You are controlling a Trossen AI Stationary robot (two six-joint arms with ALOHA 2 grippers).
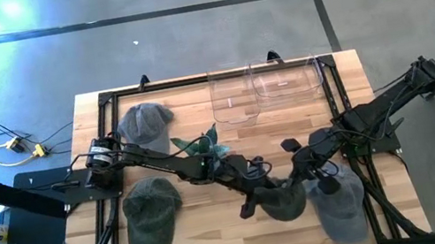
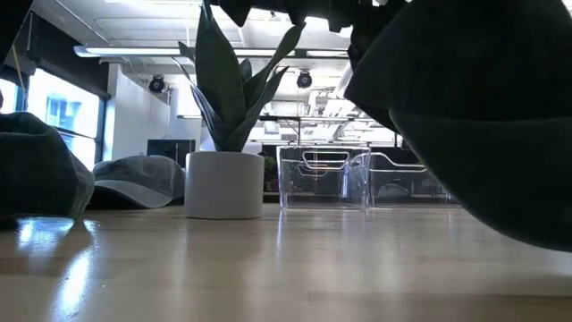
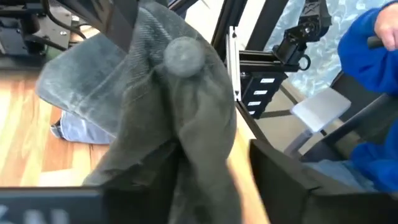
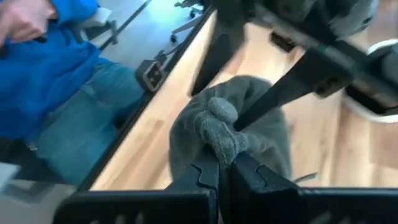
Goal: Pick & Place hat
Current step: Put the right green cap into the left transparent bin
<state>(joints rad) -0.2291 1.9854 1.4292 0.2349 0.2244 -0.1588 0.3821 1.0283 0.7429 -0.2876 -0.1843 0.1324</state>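
Olive-grey cloth is bunched between both my grippers: the dark green hat [image 1: 284,201] hangs between them toward the near side of the wooden table [image 1: 220,238], right of its middle. My left gripper [image 1: 254,201] reaches across from the left and is closing around one side of the crown, still partly open; its dark finger [image 3: 121,18] presses into the fabric close to the top button [image 3: 182,55]. My right gripper [image 4: 225,167] comes in from the right, its fingers pressed together on a fold of the same hat just under the button. From the low camera the hat is a big dark shape high on the right; I cannot tell there whether it touches the wood.

A grey hat [image 1: 339,201] lies just right of the held one, at the near right of the table. Another green hat [image 1: 151,213] sits at near left, and a paler grey hat [image 1: 146,124] lies at far left. A potted plant [image 1: 206,144] in a white pot [image 2: 223,184] stands near the middle, beside my left arm. Two clear plastic bins [image 1: 265,87] sit side by side at the far edge. Beyond the near right side of the table a person in a blue top [image 4: 53,59] and jeans sits close by.
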